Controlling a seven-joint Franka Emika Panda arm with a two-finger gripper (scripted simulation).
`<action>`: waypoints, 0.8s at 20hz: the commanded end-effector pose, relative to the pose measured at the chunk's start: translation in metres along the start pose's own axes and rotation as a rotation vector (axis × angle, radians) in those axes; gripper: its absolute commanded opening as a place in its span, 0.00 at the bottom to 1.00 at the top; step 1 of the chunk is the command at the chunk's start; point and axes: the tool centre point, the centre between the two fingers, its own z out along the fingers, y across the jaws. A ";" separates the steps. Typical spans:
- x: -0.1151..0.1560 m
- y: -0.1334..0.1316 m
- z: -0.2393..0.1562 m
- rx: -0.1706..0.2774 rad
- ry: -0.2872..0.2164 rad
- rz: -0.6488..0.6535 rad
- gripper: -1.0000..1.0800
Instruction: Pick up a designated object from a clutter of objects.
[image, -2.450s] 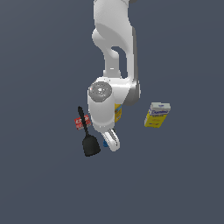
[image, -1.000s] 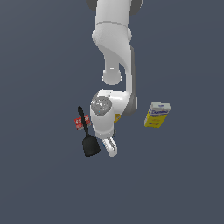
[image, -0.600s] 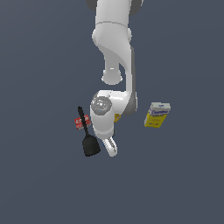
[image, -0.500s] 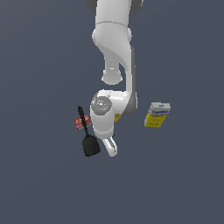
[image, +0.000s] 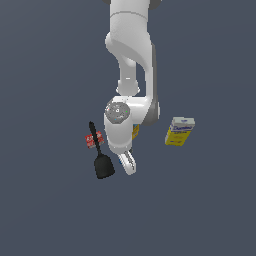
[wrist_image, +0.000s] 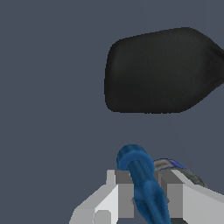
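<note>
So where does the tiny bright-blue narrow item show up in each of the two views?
Exterior view: barely visible; the white arm and the gripper cover most of it beside the spatula head.
Wrist view: the tiny bright-blue narrow item sits low in the picture, between the grey fingers, which close on it.
Shared landmark: the black spatula, its broad head beside the gripper in both.

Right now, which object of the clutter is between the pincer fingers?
The narrow bright-blue item. The wrist view shows it between the pincer fingers, while the black spatula lies apart, untouched.

Black spatula (wrist_image: 162, 70) ahead — open floor around.
</note>
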 end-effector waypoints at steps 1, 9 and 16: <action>-0.005 0.001 -0.014 0.001 0.000 0.000 0.00; -0.027 0.010 -0.080 0.001 0.000 0.000 0.00; -0.050 0.018 -0.154 0.000 0.002 0.001 0.00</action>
